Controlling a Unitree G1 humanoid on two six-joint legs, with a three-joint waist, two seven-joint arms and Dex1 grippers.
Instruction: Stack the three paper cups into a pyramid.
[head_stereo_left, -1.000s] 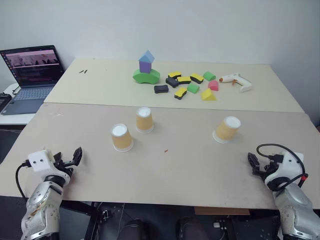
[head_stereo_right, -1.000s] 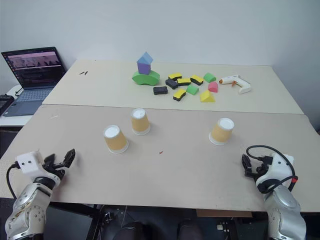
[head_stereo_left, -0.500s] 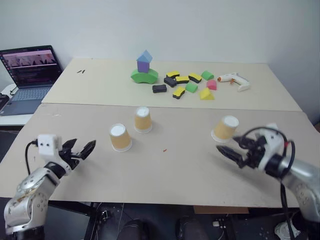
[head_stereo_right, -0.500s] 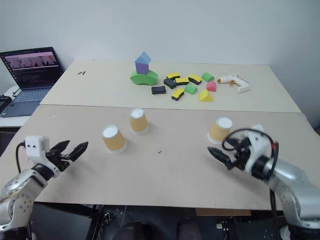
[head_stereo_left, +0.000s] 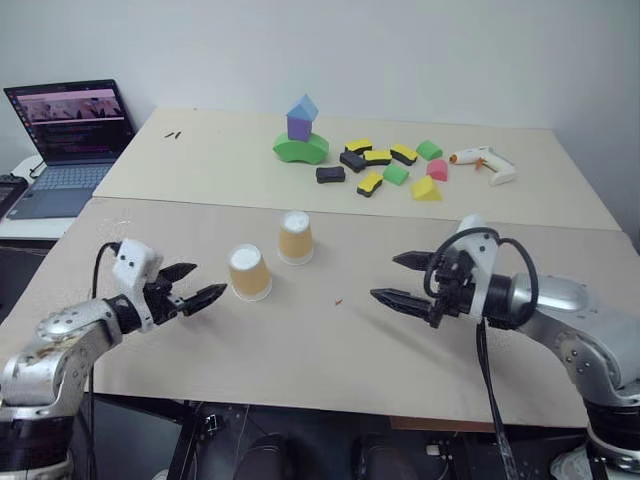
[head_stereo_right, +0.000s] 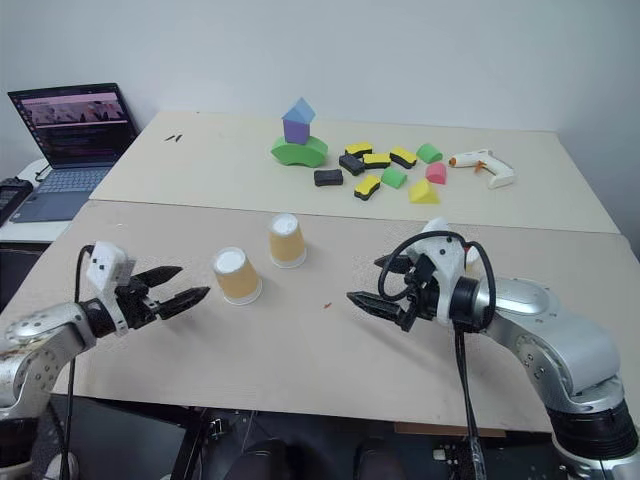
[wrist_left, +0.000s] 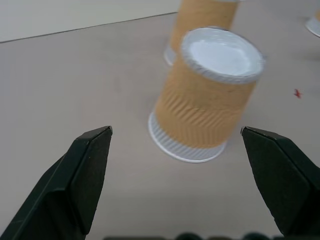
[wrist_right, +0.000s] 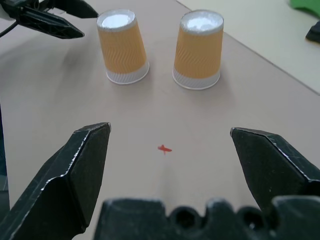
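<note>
Two paper cups stand upside down on the near table: one at the front left (head_stereo_left: 248, 272) and one just behind it (head_stereo_left: 295, 237). My left gripper (head_stereo_left: 208, 282) is open and points right at the front cup (wrist_left: 210, 95), a short way off it. At mid-table my right gripper (head_stereo_left: 384, 276) is open and points left toward both cups (wrist_right: 122, 47) (wrist_right: 198, 50), well apart from them. My right hand hides the third cup from the head views. A sliver of a cup rim (wrist_left: 315, 27) shows at the edge of the left wrist view. No cup pyramid stands.
On the far table are a green-purple-blue block tower (head_stereo_left: 301, 135), several loose foam blocks (head_stereo_left: 385, 170) and a white glue gun (head_stereo_left: 483, 163). A laptop (head_stereo_left: 70, 130) sits open at the far left. A small red speck (head_stereo_left: 341, 300) lies between the grippers.
Both arms rose from the table's front edge and swung inward. The right gripper travelled left to mid-table, in front of the third cup. The left gripper closed in on the front cup. The camera shifted slightly.
</note>
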